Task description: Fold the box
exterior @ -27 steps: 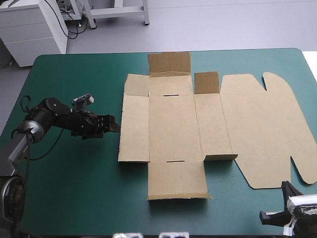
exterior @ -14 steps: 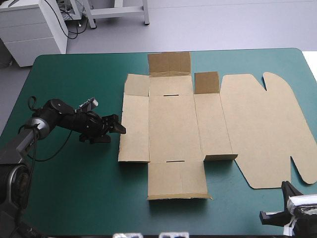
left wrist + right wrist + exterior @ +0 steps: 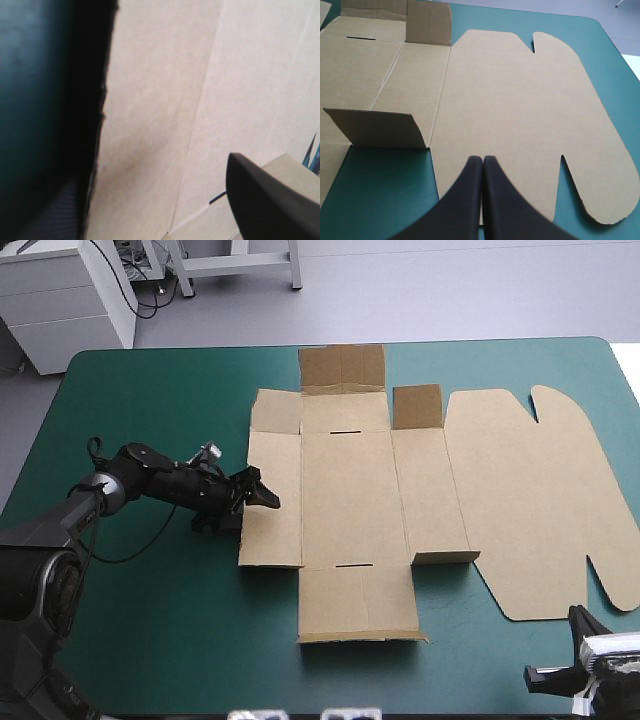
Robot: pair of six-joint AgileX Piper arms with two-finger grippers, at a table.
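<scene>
Left tool [image 3: 262, 490] now at box [image 3: 350, 500] edge

grey floor [image 3: 480, 290] beyond the teal-green table [image 3: 150, 640], with a white cabinet [image 3: 60, 310] by its far left corner.

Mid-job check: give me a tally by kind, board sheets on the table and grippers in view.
Brown box, one flat cut sheet: 1
Black grippers: 2 (left gripper, open at the box's left edge; right gripper, shut, near the table's near edge)
Total: 3
</scene>
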